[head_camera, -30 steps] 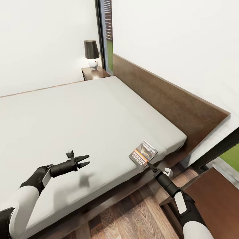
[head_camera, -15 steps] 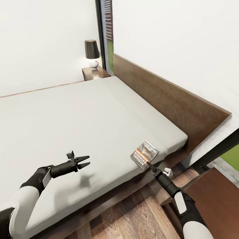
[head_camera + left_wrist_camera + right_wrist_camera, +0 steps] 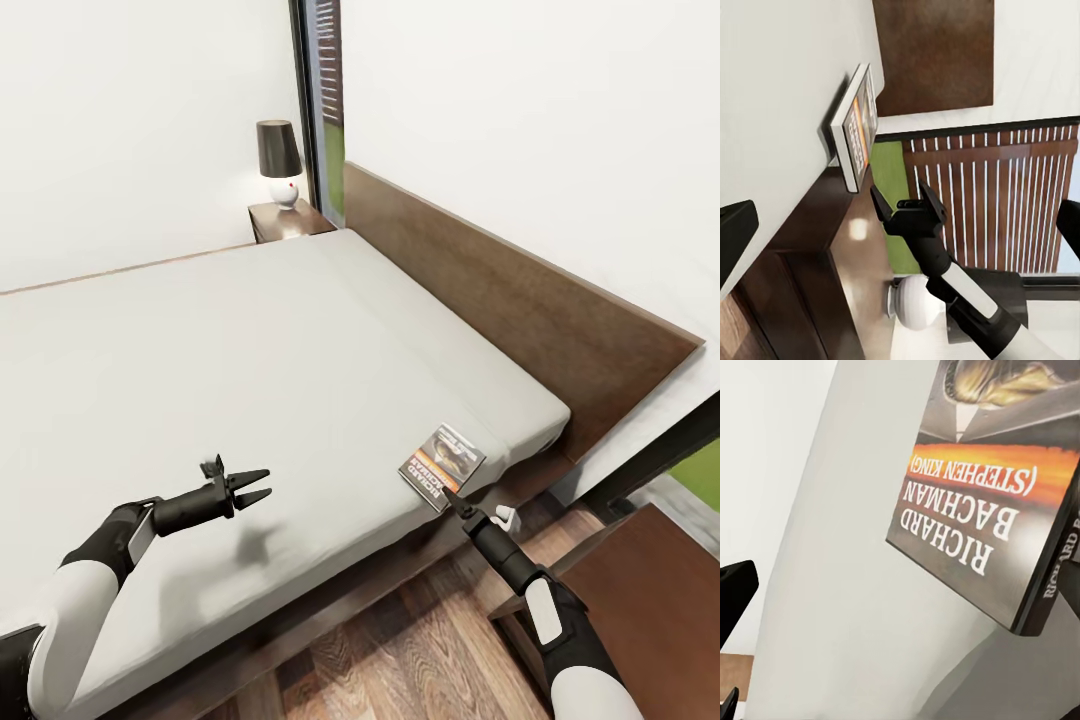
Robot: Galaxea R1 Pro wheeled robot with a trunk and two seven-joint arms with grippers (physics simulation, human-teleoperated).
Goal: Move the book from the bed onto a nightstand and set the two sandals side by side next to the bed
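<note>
Off-white mattress fills most of the head view, and the book [image 3: 442,466] lies flat on the bed [image 3: 250,350] at its near corner by the headboard [image 3: 520,310], close to the mattress edge. The right gripper [image 3: 458,503] points at the book's near corner, its tip just beside or perhaps touching the cover; from here I cannot tell whether the jaws are apart or together. The left gripper [image 3: 255,484] hovers over the mattress well apart from the book, jaws visibly apart and holding nothing. One nightstand [image 3: 285,218] stands at the far side of the bed with a lamp [image 3: 277,160] on it; another dark wooden top [image 3: 640,610] shows at the near right, just beside the right arm, and looks the handier target. No sandals are visible. In the left wrist view the book [image 3: 855,127] is seen edge-on at the mattress rim, with the right gripper [image 3: 904,204] just short of it and its two fingers spread. In the right wrist view the cover [image 3: 997,502] looms large, its lettering upside down, the spine corner nearest the camera; one dark fingertip [image 3: 735,592] sits far off to the side, which suggests the jaws stand wide apart. To do the pick well, I would judge that the thin book needs one finger slid under the overhanging or edge-side corner and the other over the cover, then a firm closing before lifting; pushing forward with the tip would likely just skate the book further onto the mattress.
</note>
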